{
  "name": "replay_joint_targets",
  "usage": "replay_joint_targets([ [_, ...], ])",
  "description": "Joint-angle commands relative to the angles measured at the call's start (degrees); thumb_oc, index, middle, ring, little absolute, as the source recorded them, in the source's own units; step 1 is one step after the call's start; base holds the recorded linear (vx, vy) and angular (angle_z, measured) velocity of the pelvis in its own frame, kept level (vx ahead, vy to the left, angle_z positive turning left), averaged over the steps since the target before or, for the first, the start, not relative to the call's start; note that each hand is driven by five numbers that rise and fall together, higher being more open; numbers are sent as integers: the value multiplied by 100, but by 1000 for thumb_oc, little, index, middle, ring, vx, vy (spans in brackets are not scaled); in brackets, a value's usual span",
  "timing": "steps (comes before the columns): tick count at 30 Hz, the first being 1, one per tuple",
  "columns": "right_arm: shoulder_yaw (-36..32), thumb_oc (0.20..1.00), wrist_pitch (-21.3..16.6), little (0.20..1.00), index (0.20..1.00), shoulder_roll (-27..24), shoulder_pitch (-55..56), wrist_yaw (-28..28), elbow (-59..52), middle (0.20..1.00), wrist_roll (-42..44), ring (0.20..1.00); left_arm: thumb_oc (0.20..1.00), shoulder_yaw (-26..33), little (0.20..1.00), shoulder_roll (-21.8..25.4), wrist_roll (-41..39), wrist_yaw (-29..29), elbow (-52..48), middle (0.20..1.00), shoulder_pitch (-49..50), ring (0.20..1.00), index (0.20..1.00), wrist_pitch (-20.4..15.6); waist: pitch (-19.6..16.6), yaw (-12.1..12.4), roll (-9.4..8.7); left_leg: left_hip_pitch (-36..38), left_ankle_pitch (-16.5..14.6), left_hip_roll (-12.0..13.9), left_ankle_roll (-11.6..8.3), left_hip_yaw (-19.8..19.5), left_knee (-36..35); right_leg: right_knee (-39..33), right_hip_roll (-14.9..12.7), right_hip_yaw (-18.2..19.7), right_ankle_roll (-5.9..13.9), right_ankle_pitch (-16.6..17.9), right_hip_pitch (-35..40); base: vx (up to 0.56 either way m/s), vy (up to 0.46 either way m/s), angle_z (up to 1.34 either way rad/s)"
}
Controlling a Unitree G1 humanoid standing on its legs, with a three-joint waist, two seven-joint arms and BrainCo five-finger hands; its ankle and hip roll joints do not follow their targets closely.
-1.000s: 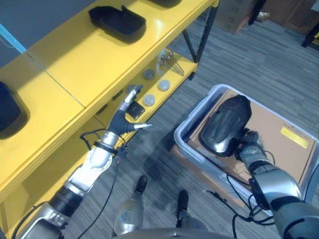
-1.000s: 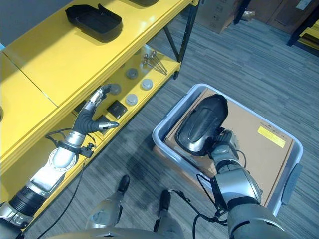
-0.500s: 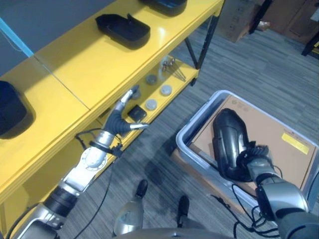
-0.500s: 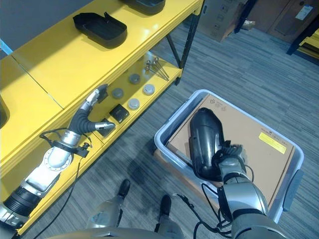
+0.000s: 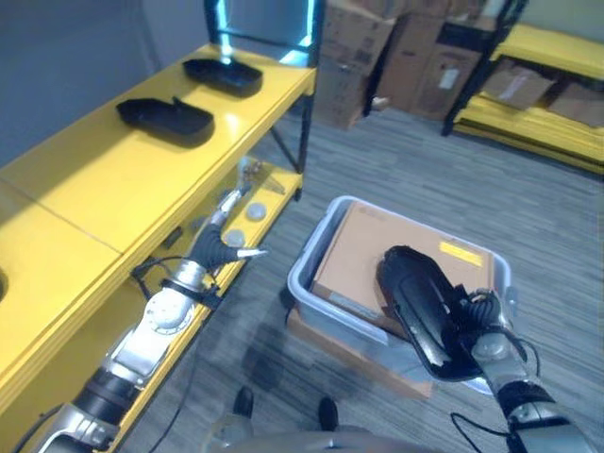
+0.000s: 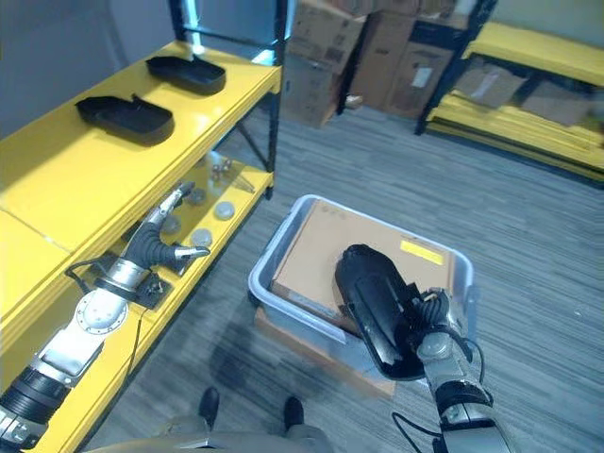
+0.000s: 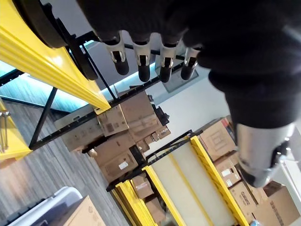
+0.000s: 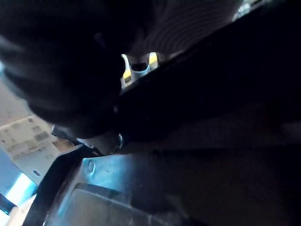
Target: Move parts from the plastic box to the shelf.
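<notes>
The robot's right hand [image 5: 479, 326] grips a long black moulded part [image 5: 420, 309], fingers curled round its near end, holding it above the near right corner of a grey plastic box [image 5: 316, 250] that sits on a brown cardboard carton. A closed brown cardboard carton [image 5: 373, 253] with a yellow label [image 5: 461, 253] lies inside the box. The left hand [image 5: 223, 247] reaches out beside the front edge of a yellow shelf unit [image 5: 104, 179], fingers straight and thumb spread, holding nothing. Two black trays [image 5: 163, 117] rest near the far end of the top shelf. On the lower shelf lie round grey discs [image 6: 224, 209] and a few bolts [image 5: 247, 173]. Stacked cardboard boxes [image 5: 354, 52] stand beyond the shelf's far end
</notes>
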Motion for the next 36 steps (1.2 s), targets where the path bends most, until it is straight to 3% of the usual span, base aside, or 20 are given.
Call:
replay_joint_targets([
  [1, -583, 200, -259, 200, 200, -689, -161, -612, -967, 200, -912, 200, 1000, -75, 1000, -331, -125, -358, 514, 1000, -101, 1000, 1000, 72, -468, 38, -120, 412, -1496, 104, 127, 521, 710, 1006, 17, 334, 384, -1118, -339, 63, -4, -58],
  [5, -800, 200, -262, 200, 200, -744, -30, -684, -1602, 200, -1250, 200, 1000, -110, 1000, -509, -310, -458, 735, 1000, -35, 1000, 1000, 149, -527, -13, -111, 552, -1529, 144, 119, 652, 694, 1013, 70, 478, 379, -1126, -285, 38, -1, -41],
  [11, -1207, 200, -279, 200, 200, -771, 64, -981, -3439, 200, -2136, 200, 1000, -416, 1000, -1182, -1530, -714, 1344, 1000, 55, 1000, 1000, 564, -731, -270, -57, 966, -1628, 249, 81, 958, 637, 1083, 222, 716, 374, -1254, -91, 52, -1, -30],
  [15, -1121, 200, -252, 200, 200, -704, -75, -1090, -3942, 200, -2333, 200, 1000, -638, 1000, -1429, -2253, -690, 1616, 1000, -8, 1000, 1000, 693, -765, -353, 5, 1057, -1622, 269, 57, 1020, 604, 1090, 245, 754, 367, -1276, -44, 19, 13, -9],
  [25, -145, 200, -288, 200, 200, -369, -927, -1222, -4472, 200, -2456, 200, 1000, -1354, 1000, -1845, -3154, -633, 2121, 1000, -725, 1000, 1000, 759, -803, -523, 127, 1119, -1549, 272, 39, 1143, 543, 1122, 272, 813, 356, -1260, -73, -4, 10, -7],
  [29, 405, 200, -493, 200, 200, -31, -1241, -1178, -4531, 200, -2185, 200, 1000, -1642, 1000, -2084, -3513, -644, 2212, 1000, -1160, 1000, 1000, 694, -792, -555, 130, 1114, -1525, 267, 39, 1178, 535, 1127, 273, 836, 349, -1242, -86, -19, 10, -6],
  [36, 1807, 200, -998, 200, 200, 924, -1508, -771, -4900, 200, -1184, 200, 1000, -1878, 1000, -2794, -3839, -50, 2798, 1000, -1966, 1000, 1000, 422, -721, -655, 136, 1094, -1477, 260, 46, 1219, 520, 1177, 257, 881, 343, -1223, -174, -16, 4, -3],
])
